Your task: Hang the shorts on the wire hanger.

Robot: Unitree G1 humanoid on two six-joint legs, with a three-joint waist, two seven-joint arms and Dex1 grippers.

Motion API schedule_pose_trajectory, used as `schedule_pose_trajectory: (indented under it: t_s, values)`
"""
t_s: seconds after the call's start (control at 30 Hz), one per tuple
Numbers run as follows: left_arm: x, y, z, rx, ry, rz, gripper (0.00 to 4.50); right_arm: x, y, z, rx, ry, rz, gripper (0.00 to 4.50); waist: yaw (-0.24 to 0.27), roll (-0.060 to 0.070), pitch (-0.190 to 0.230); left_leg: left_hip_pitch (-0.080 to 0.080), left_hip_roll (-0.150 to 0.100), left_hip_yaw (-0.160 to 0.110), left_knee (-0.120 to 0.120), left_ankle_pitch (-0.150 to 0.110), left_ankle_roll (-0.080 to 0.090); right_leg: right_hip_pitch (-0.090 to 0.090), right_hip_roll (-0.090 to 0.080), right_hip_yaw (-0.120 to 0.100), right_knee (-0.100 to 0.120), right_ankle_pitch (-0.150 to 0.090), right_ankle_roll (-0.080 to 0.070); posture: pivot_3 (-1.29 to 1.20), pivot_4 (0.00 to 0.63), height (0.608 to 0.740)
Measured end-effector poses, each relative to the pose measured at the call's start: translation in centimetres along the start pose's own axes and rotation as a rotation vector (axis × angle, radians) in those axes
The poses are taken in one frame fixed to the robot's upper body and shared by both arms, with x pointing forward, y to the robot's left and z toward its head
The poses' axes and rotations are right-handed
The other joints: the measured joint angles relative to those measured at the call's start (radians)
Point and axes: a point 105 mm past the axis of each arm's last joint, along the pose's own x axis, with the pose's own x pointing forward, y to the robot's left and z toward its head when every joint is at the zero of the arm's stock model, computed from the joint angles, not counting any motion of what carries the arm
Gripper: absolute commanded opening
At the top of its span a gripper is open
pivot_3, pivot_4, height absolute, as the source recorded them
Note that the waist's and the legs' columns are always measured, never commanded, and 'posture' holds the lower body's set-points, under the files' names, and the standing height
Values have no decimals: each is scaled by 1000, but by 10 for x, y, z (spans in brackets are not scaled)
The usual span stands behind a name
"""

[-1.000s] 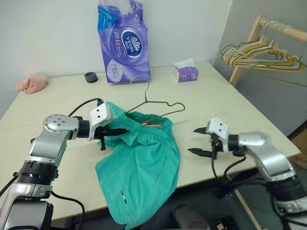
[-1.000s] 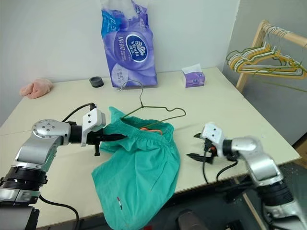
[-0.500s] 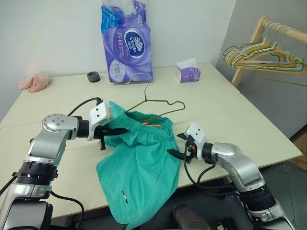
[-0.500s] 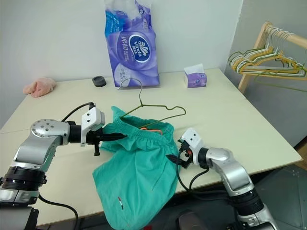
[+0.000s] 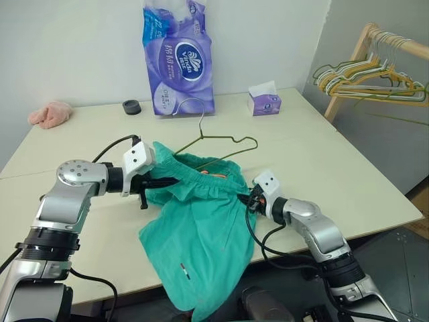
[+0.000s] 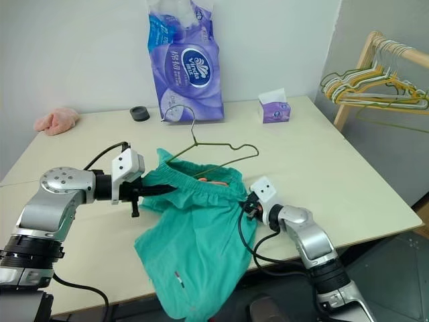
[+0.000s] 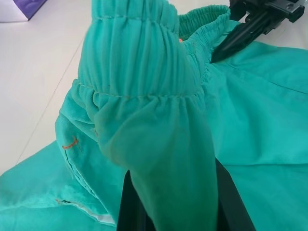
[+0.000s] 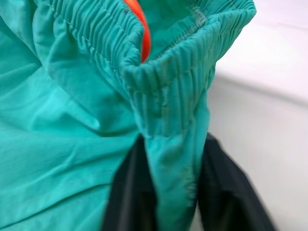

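The teal-green shorts point(image 5: 198, 228) hang off the table's front edge, their gathered waistband between both grippers. My left gripper point(image 5: 163, 182) is shut on the waistband's left end, where fabric bunches over its fingers point(image 7: 132, 207). At the waistband's right end my right gripper point(image 5: 247, 198) is closing on the elastic, which sits between the black fingers point(image 8: 219, 192). The thin olive wire hanger point(image 5: 218, 144) is partly inside the shorts, its lower bar running over the back waistband into the waist opening and its hook point(image 5: 194, 107) toward the purple pack.
A tall purple tissue-roll pack point(image 5: 175, 57) stands at the back of the cream table point(image 5: 335, 161), with a small tissue box point(image 5: 265, 100), a black ring point(image 5: 131, 106) and a pink cloth point(image 5: 47, 114). A wooden rack point(image 5: 365, 67) with several hangers stands to the right.
My right gripper moved left from beside the table edge to the waistband's right end and is closing on it. The left gripper kept its grip in place.
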Motion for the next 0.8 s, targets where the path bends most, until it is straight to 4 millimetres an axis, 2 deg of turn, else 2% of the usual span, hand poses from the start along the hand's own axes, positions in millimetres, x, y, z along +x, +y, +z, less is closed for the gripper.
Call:
schedule_pose_trajectory:
  t_s: [0.2, 0.37, 0.47, 0.8]
  values:
    - [-11, -4, 26, -139, -123, -39, 0, -20, -28, 5, 29, -40, -38, 7, 1, 0, 0, 0, 0, 0, 0, 0, 0, 0, 0, -1, 0, 0, 0, -246, 0, 740]
    - [-29, -20, 40, -126, -81, -165, 0, -37, -40, 11, 87, -58, -3, 7, -2, 0, 0, 1, 0, 0, -1, 0, 0, 0, 1, 0, 0, 0, 0, -251, 0, 740]
    - [-34, -29, 34, -126, -43, -209, 0, -40, -40, 10, 117, -45, 32, 7, -3, 1, 0, 2, 1, 0, -1, 0, 0, 0, 2, 0, 0, -1, -1, -252, 0, 740]
    - [-43, -33, 26, -76, 27, -239, 0, -46, -36, 13, 148, -36, 91, 7, -1, 0, 0, 1, 0, 1, -1, 0, 0, 0, 1, 1, 0, -1, -1, -252, 0, 740]
